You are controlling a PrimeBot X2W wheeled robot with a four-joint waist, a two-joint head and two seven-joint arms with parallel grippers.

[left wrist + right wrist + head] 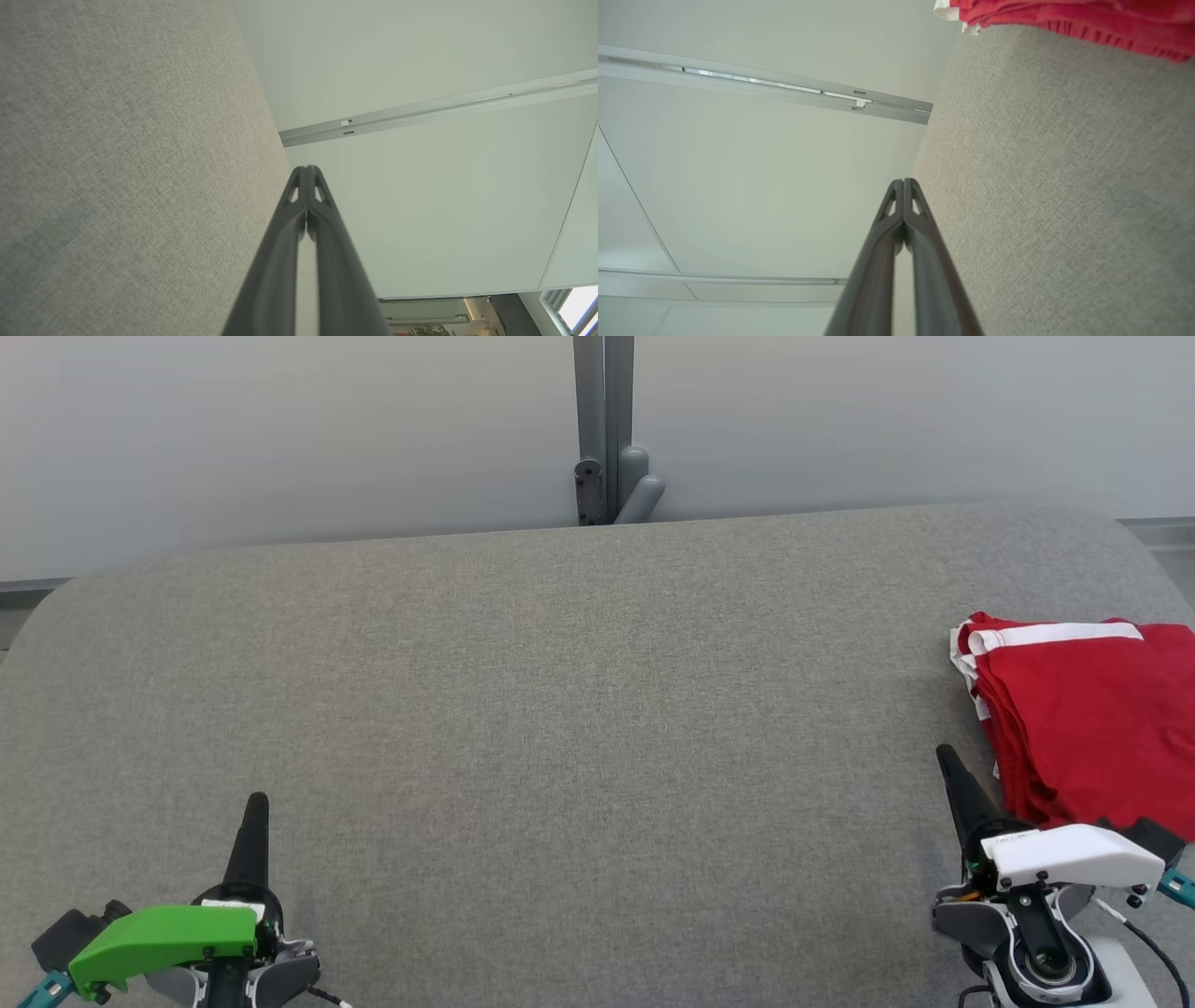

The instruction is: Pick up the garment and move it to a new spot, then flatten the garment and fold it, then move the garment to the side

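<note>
Head view puts the garment (1092,728) near the right end of the table (560,709), where the right gripper (945,756), clenched empty like the left gripper (259,800), might nudge it off.

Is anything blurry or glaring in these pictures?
Head view: even, soft light, faint shadows, the red garment sharp but cut by the right edge. Left wrist view: the left gripper softens toward the lens; a window at the lower right glares white. Right wrist view: the garment's edge is blurred.
</note>
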